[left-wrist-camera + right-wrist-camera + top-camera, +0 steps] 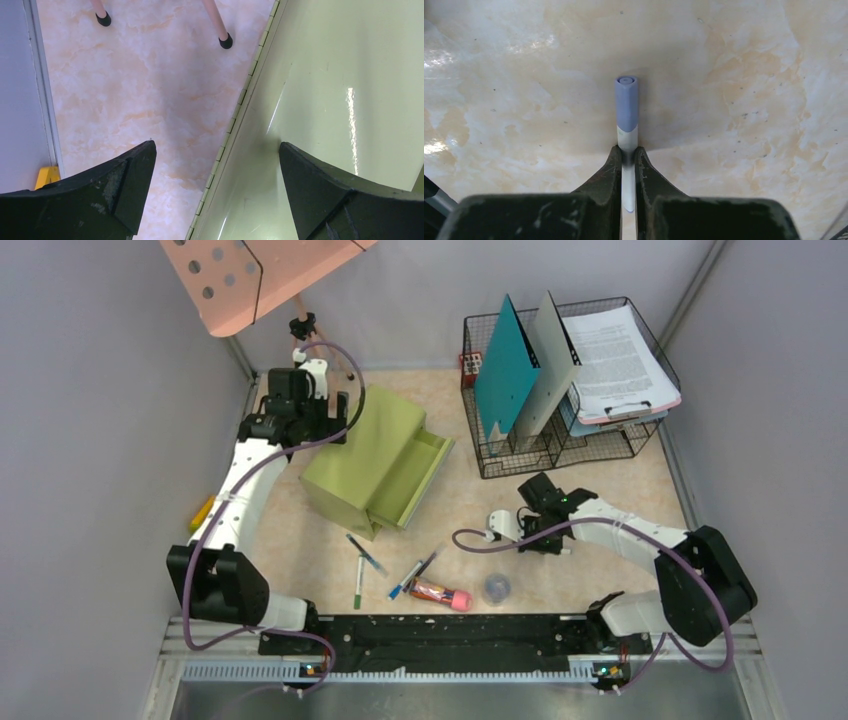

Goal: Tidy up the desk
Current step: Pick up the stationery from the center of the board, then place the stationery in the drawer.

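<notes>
The worktop (470, 495) – beige and marble-patterned – lies under both arms, hemmed by grey walls with a black rail (450, 630) along its near edge.

The right tool (627, 152) points down at bare worktop in the right half, in front of the wire rack (560, 445). Its jaws are pressed together on a pen (626, 100). The white barrel is pinched between the fingers, and the lavender cap sticks out past their tips.

The left tool (215, 165) sits at the back left with its jaws spread wide and nothing between them. It is over the rear edge of the olive-green drawer box (365, 455). One finger is above the worktop and the other above the box's glossy top, and the hinged edge runs between them. Whether that finger touches the box I cannot tell from the wrist view.

The box's drawer (422, 472) stands pulled out toward the middle. In the rack are a teal folder (507, 365), a grey folder (553, 355) and a clipboard of printed papers (620, 355).

Near the rail lies a loose cluster – four more pens (359, 582), a red-and-pink glue stick (440, 592), and just to its right a small round translucent item (497, 587). A yellow object (203, 512) lies against the left wall.
</notes>
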You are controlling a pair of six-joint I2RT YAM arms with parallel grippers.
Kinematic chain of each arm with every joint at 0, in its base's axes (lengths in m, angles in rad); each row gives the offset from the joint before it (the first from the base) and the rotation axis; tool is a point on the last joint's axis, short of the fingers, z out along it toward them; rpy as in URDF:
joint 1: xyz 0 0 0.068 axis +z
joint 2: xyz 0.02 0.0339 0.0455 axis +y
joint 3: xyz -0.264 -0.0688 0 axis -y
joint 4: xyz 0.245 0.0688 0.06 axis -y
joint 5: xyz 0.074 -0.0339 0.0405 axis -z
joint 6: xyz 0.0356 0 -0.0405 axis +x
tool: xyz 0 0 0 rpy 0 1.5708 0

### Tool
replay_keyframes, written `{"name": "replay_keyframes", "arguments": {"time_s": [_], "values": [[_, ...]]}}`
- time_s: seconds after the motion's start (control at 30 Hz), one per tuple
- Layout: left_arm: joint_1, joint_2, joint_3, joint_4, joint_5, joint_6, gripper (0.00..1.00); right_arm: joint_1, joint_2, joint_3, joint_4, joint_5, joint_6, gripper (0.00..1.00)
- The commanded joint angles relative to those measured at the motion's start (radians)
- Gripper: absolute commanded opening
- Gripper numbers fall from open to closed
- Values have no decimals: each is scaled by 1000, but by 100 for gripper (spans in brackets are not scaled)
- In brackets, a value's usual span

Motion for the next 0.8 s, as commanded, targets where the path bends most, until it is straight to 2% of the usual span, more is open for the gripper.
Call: {"name": "replay_keyframes", "arguments": {"time_s": [0.0,0.13,0.43,0.6,0.77], "values": [[20,-32,-15,-45,-29,30,98,-6,17,56,-24,-18,16,0],[37,-62,-9,-51,-29,37,98,-7,17,204,-100,-51,50,0],[91,-101,12,-58,-14,47,98,25,74,651,-252,-205,128,0],[104,-104,36,-67,5,25,98,168,124,781,-178,-101,37,0],[141,-95,63,-93,45,3,98,242,200,844,-46,-79,-139,0]]}}
